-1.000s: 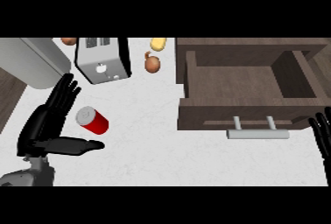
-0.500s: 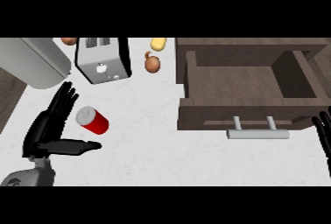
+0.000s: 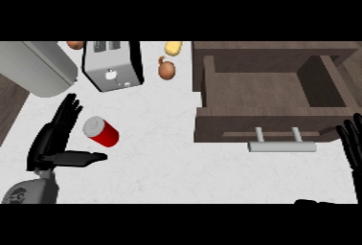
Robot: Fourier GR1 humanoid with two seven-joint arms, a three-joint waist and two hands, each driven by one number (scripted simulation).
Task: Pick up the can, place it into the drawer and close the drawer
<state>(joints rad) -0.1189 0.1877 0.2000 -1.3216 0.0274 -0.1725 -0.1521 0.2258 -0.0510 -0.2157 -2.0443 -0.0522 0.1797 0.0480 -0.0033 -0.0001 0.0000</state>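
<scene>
Open left hand [image 3: 53,143] beside the red cylindrical metal can [image 3: 102,132], near the white counter's [image 3: 184,158] left edge.
Its fingers are spread, not touching the can; the open brown wooden drawer [image 3: 265,103] sits right.

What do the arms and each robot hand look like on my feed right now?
The left robot hand is matte black with slim, segmented fingers and a thumb, on a grey forearm bearing a round dark marking. Only black fingers of the right robot hand show. No cables visible.
</scene>
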